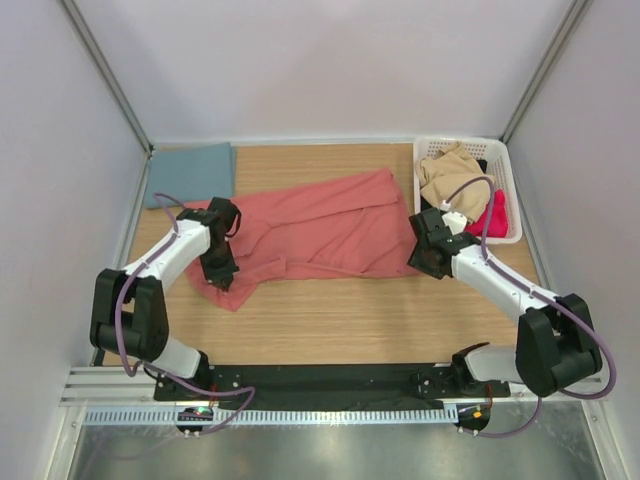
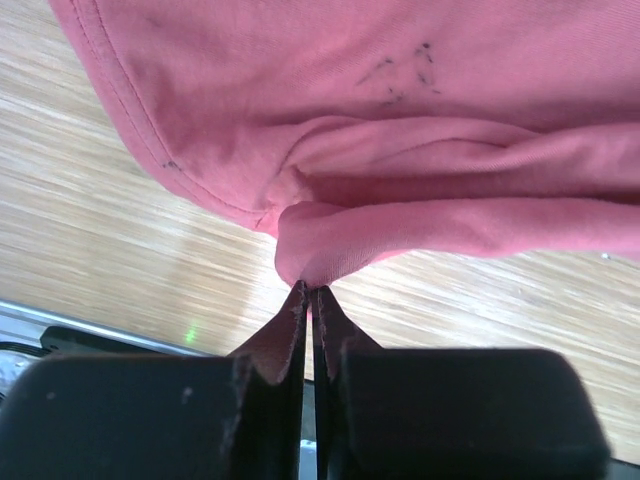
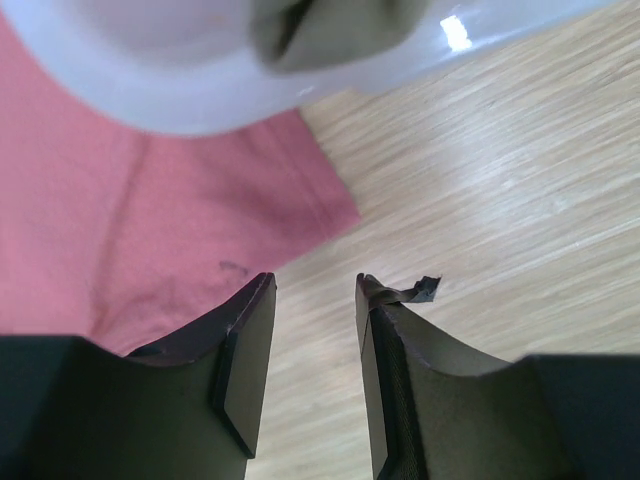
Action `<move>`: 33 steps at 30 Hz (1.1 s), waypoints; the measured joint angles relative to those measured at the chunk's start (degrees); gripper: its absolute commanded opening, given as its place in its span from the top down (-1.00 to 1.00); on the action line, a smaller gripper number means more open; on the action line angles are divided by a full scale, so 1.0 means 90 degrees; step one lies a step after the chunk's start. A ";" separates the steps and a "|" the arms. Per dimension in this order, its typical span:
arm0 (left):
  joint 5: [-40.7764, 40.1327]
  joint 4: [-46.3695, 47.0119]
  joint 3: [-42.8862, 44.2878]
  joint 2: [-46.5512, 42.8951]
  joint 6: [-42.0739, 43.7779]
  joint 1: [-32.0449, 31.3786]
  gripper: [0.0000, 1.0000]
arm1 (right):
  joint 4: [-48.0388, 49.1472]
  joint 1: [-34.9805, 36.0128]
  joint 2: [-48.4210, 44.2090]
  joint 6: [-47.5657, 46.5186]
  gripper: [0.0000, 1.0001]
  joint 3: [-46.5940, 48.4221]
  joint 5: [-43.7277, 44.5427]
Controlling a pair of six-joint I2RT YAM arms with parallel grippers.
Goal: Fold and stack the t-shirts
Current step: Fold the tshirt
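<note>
Finds the salmon-red t-shirt (image 1: 320,225) spread loose and wrinkled across the middle of the wooden table (image 1: 330,320), reaching from beside the left arm to just short of the white basket (image 1: 508,185) at the far right. Pinches a fold at the shirt's near left corner with the left gripper (image 2: 308,292), jaws clenched tight on the cloth, the hem bunched into a soft roll right at the fingertips. Holds the right gripper (image 3: 315,290) released, jaws apart and grasping nothing, low at the shirt's right end: one finger (image 3: 245,350) over the hem, the gap over bare wood, the basket's blurred rim close ahead. Shows the dusty teal-blue t-shirt (image 1: 192,172) folded flat in the far left corner, near the red one; cannot tell whether touching. Sees beige cloth (image 1: 450,170) and pink cloth (image 1: 492,215) heaped in the basket.
</note>
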 measured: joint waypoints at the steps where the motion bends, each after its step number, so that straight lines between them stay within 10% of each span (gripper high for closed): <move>1: 0.0034 -0.0005 0.0000 -0.0049 0.0000 0.0000 0.92 | 0.0107 -0.0058 -0.0010 0.0151 0.10 -0.0051 0.0075; 33: 0.0401 -0.0493 0.0000 -0.1549 -0.0027 0.0000 0.91 | 0.1882 -0.0481 0.0568 0.1253 0.21 -0.1030 -0.0177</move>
